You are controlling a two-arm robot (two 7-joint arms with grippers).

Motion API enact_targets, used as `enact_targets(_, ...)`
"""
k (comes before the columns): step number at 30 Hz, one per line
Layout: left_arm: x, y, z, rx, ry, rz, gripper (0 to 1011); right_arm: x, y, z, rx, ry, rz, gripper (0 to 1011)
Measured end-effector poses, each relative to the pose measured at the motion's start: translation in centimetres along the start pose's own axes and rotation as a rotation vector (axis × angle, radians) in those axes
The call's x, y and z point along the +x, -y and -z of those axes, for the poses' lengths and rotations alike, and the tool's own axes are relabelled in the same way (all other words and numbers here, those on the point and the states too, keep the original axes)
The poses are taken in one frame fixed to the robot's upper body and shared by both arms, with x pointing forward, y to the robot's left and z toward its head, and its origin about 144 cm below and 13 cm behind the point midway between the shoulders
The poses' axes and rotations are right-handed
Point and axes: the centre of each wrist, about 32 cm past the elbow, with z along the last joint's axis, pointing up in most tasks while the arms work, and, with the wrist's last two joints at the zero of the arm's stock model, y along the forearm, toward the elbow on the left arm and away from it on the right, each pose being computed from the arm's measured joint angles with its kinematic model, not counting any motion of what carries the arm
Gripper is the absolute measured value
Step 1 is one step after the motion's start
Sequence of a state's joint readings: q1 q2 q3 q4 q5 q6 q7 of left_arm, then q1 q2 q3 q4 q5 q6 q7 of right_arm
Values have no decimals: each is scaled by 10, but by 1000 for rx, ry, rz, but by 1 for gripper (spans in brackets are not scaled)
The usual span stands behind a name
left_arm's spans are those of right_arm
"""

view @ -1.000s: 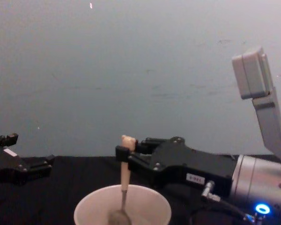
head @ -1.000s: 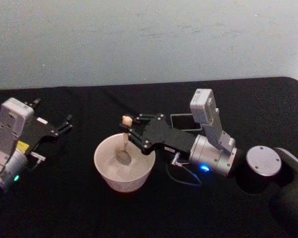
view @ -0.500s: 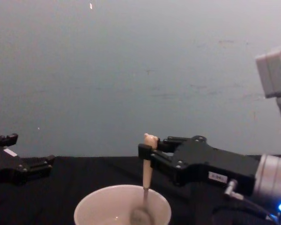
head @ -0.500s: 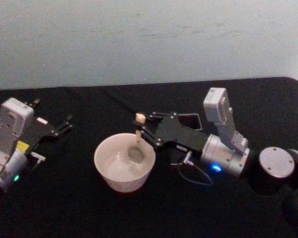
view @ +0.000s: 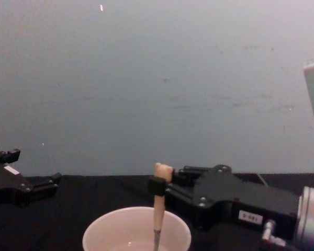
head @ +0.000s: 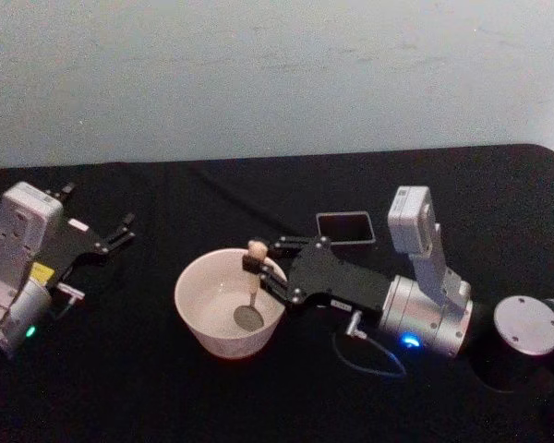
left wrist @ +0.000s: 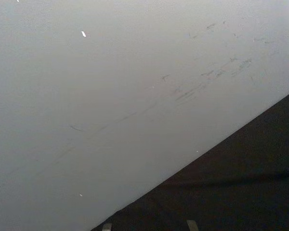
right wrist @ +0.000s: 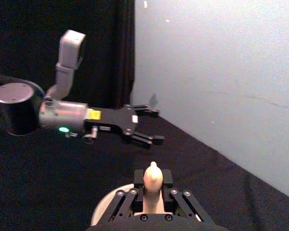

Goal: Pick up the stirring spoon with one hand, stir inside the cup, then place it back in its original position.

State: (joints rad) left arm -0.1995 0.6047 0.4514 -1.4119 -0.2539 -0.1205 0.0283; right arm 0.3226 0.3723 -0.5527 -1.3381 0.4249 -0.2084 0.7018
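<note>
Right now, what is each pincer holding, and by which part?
Right pincer grips the stirring spoon just below its handle's head; left pincer holds nothing.

— Backdrop?
— Plain pale blue-grey wall (head: 277,74), matte, spanning the full width behind.
— Any marks?
— Faint scuffs (left wrist: 216,79) and thin scratches, plus one small white speck (view: 101,7) high up.
— Underneath?
— Black-draped table (head: 148,397), meeting the wall along a straight line, rounded at the far right corner.
— Elsewhere?
— Black curtain (right wrist: 62,19) hanging beside the wall, folds visible along its edge. Soft, even light, no hard shadows.
</note>
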Motion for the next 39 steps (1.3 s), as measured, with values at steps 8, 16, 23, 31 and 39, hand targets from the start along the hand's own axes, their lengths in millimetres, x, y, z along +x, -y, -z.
enact_targets(8, 0, 0, 0, 0, 0, 0, 1002, -8, -12, 1, 9, -12, -45, 213)
enact_targets(16, 0, 0, 0, 0, 0, 0, 1001, -2, -30, 1, 30, 4, -44, 213)
enact_targets(23, 0, 0, 0, 0, 0, 0, 1001, 9, -41, -2, 48, 26, -21, 213)
enact_targets(31, 0, 0, 0, 0, 0, 0, 1001, 18, -39, -2, 42, 39, 16, 213)
enact_targets(39, 0, 0, 0, 0, 0, 0, 1001, 23, -30, -4, 39, 47, 45, 213)
